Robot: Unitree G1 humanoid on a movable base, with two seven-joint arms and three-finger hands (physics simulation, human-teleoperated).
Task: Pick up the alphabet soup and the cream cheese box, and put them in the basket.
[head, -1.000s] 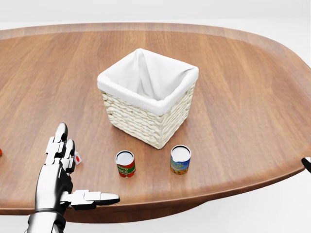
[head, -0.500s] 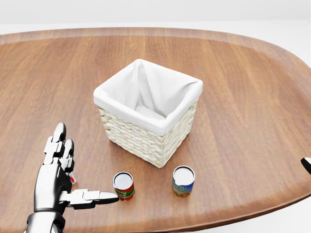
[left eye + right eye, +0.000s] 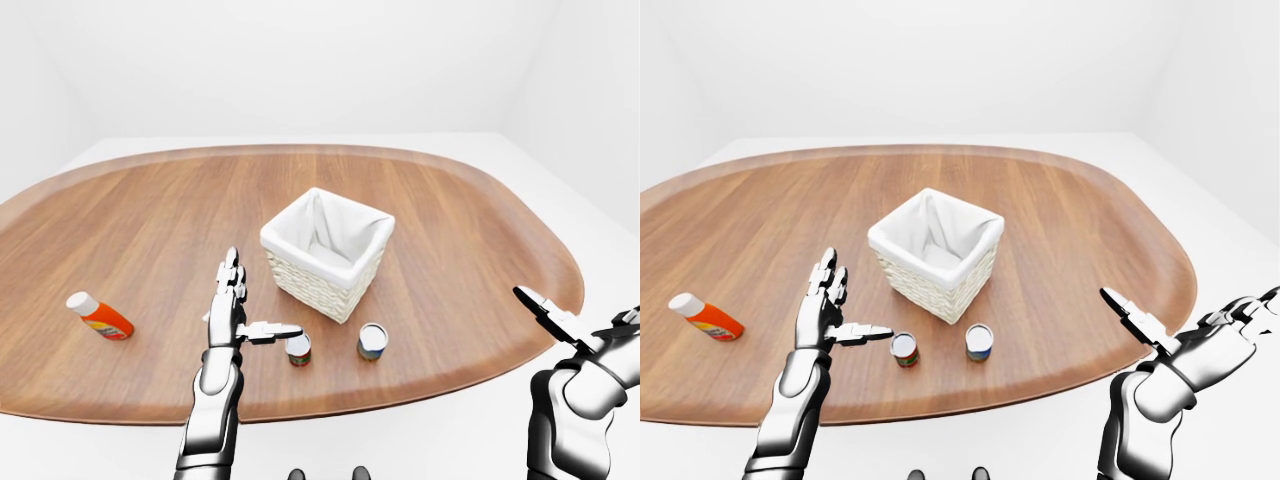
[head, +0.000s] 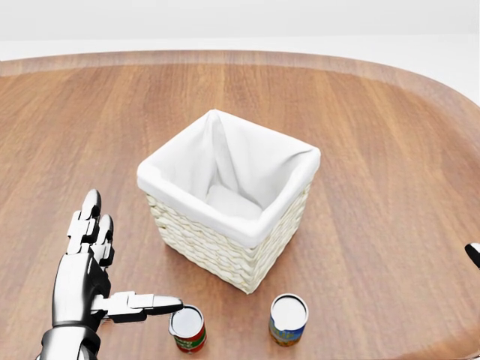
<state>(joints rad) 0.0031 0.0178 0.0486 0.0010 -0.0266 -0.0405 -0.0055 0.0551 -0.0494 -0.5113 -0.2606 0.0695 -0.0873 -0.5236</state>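
Basket (image 4: pixel 225 225) holds only its white liner (image 4: pixel 225 161).

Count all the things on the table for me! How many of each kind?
Cans: 2, the red can and the blue can
Baskets: 1, the white-lined basket
Bottles: 1, the orange bottle lying on its side
Boxes: 1, the small white-and-red box
Total: 5

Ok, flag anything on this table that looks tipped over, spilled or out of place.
One thing: the orange bottle with a white cap lies on its side near the table's left edge in the left-eye view. The two cans stand upright below the basket, which sits at an angle and looks empty. Nothing spilled.
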